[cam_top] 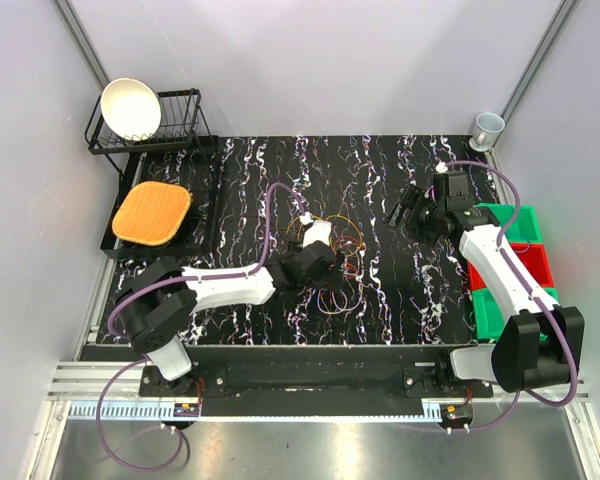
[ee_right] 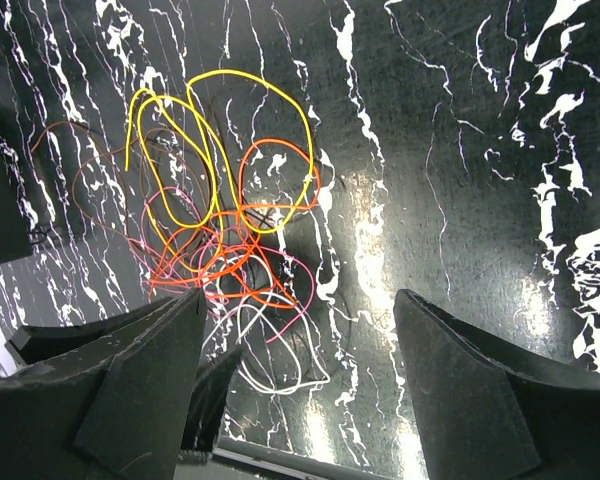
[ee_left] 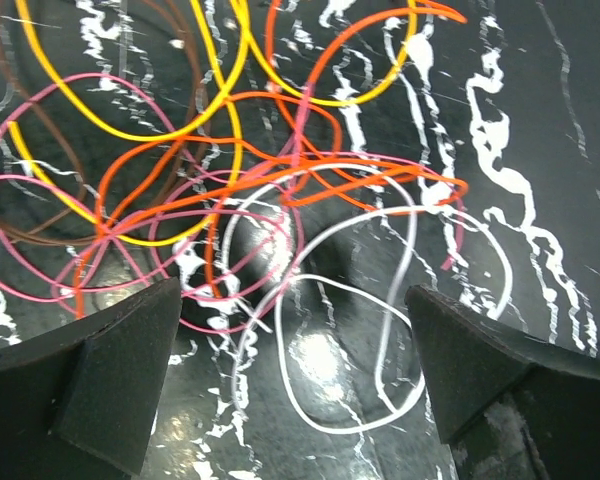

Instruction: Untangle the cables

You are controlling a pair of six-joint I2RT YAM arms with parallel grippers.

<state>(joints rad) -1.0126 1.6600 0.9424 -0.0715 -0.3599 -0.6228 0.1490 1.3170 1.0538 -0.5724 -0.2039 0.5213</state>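
Black marbled table; tangled cables mid-table; bins seemingly at edge.

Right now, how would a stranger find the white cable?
On the black table, find the cable tangle at its middle. The white cable lies at its edge, under the open left gripper. It alone is white; its neighbours are yellow, orange and pink.

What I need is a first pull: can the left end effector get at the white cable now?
Probably yes: the left end effector hangs open over the white cable, its lower loop lying free between the fingers; only its upper part runs into the tangle.
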